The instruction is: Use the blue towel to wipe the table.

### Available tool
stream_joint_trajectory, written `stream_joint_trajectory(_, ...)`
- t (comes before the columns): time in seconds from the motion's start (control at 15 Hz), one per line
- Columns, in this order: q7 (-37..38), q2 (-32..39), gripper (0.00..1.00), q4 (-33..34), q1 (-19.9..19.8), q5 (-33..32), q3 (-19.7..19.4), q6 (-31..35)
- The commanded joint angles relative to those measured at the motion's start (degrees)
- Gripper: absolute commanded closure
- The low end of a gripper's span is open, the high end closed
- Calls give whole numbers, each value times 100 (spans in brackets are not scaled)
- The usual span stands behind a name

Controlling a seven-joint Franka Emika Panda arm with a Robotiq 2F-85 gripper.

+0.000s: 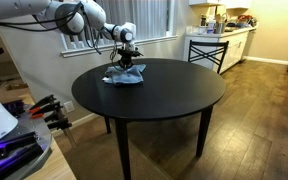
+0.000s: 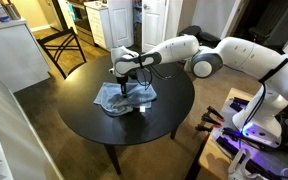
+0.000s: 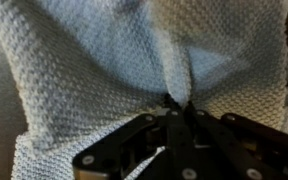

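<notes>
The blue towel (image 1: pixel 125 77) lies rumpled on the far side of the round black table (image 1: pixel 164 95), also seen in the other exterior view as the towel (image 2: pixel 124 98) on the table (image 2: pixel 104 125). My gripper (image 1: pixel 128 62) points straight down onto the towel (image 2: pixel 125 86). In the wrist view the knitted cloth (image 3: pixel 104 70) fills the frame, and the jaws (image 3: pixel 180 108) are closed together with a raised fold of the towel pinched between them.
A black metal-framed chair (image 1: pixel 207 52) stands by the counter behind the table, also seen in an exterior view (image 2: pixel 64 50). White cabinets (image 2: pixel 14 55) are close to the table. Equipment with cables (image 1: pixel 24 125) sits beside the robot base.
</notes>
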Motion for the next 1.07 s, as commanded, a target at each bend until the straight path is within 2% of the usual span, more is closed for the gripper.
stream_joint_trajectory(0.0, -804, -538, 97, -722, -156, -402, -226, -347)
stream_joint_trajectory(0.2, -985, -772, 97, -986, -287, -896, -669, -156)
stream_joint_trajectory(0.47, -502, -899, 97, -1061, -761, -844, -1123, -207)
stream_joint_trajectory(0.73, 151, -735, 97, -807, -1128, -797, -1544, -356)
stream_joint_trajectory(1.0, 1042, -455, 97, -313, -1341, -634, -1685, -379)
